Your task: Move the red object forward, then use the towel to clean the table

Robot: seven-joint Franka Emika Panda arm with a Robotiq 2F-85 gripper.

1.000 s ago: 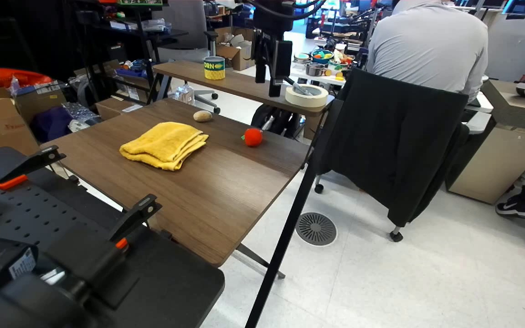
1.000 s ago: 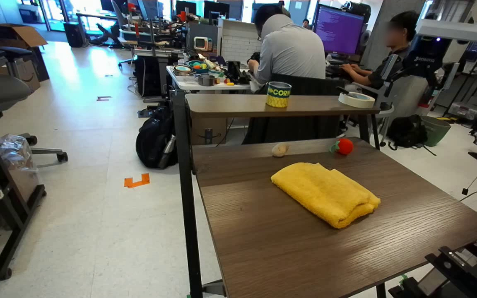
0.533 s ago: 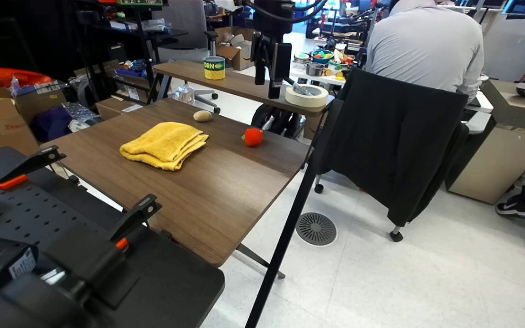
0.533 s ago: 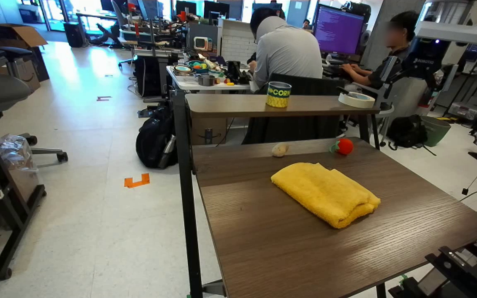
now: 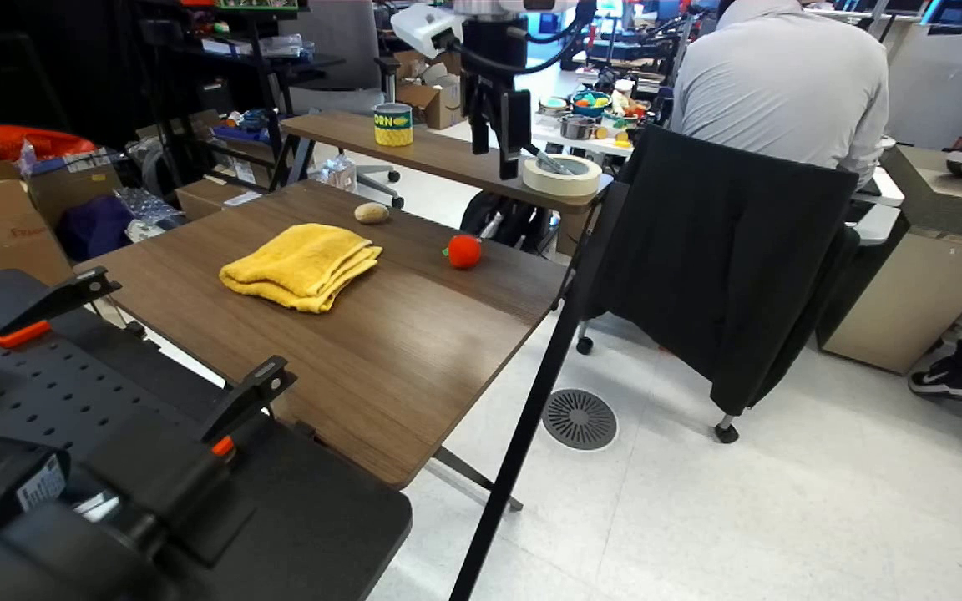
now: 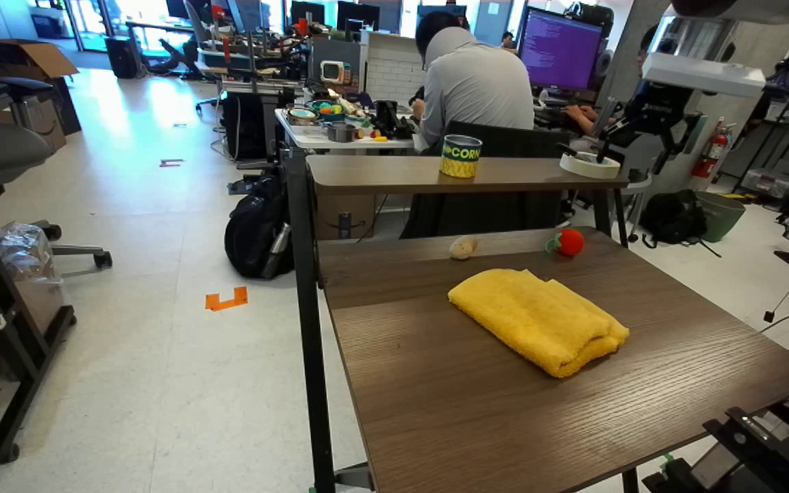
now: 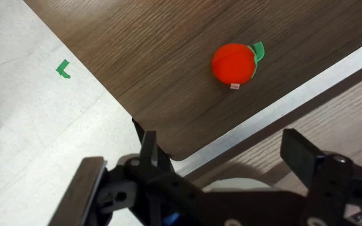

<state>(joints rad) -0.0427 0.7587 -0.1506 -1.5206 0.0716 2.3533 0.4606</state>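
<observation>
The red object is a round tomato-like soft toy [image 5: 463, 251] with a green leaf, lying near the far edge of the brown table [image 5: 414, 351]. It also shows in an exterior view [image 6: 570, 242] and in the wrist view [image 7: 234, 63]. The folded yellow towel [image 5: 301, 265] lies flat mid-table, also in an exterior view [image 6: 538, 322]; it is outside the wrist view. My gripper [image 5: 494, 164] hangs above and beyond the toy, over the raised shelf near the tape roll. In the wrist view the gripper [image 7: 219, 135] is open, with nothing between its fingers.
A raised shelf [image 6: 381, 171] runs behind the table, carrying a corn can [image 6: 461, 157] and a white tape roll [image 5: 562, 177] with a dark pen-like item. A potato-like object [image 5: 371, 214] lies near the towel. A chair with a black cover [image 5: 715, 259] stands beside the shelf.
My gripper has moved left and slightly down in an exterior view, closer to the tape roll, and its wrist has turned. The toy and the towel have not moved.
</observation>
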